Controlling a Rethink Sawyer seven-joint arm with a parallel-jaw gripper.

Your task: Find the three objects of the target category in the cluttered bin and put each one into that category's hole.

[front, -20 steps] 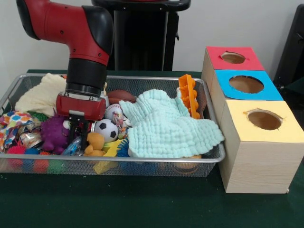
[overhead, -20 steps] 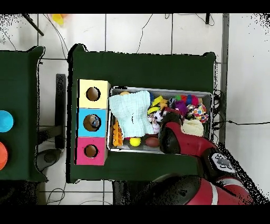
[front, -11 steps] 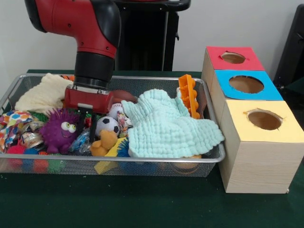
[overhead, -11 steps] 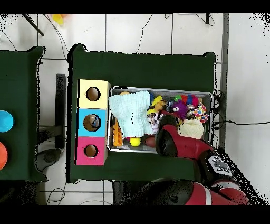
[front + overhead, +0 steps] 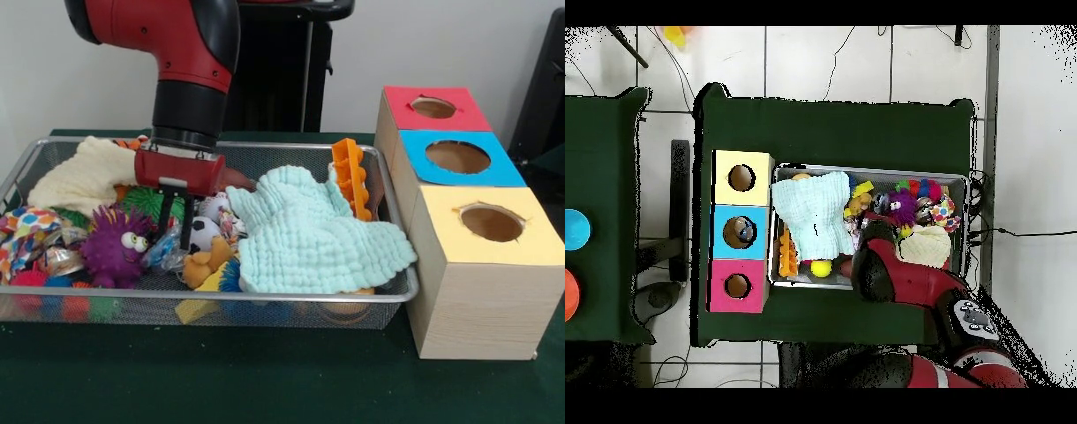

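A: Pincer point(image 5: 175, 226)?
B: Hung over the clutter, fingers point(image 5: 164, 210) closed on a plastic packet as far as could be seen.

A: Step in hand?
B: Lifting the gripped plastic packet out of the clutter, by the look of it. Could not tell the target category. Close by: small soccer ball point(image 5: 205, 231) just beside the pincer toward the boxes, baseball point(image 5: 212, 207) just behind that.

A: Other neighbours?
B: Green spiky ball point(image 5: 141, 201) right behind the fingers, purple spiky toy point(image 5: 113, 252) near on the opposite side, tan plush point(image 5: 208, 263) just below. Farther toward the boxes, mint cloth point(image 5: 309, 234), probably hiding more; beyond it, orange plastic toy point(image 5: 351, 177).

A: Next move?
B: Called for keeping hold of the packet, lifting it clear, then carrying well across the wire bin point(image 5: 265, 305) to the yellow-topped box point(image 5: 521, 265), blue-topped box point(image 5: 417, 168) or red-topped box point(image 5: 397, 104).

A: Surface, room?
B: Dark green tablecloth point(image 5: 265, 380) under everything; pale tiled floor point(image 5: 815, 60) around the table.
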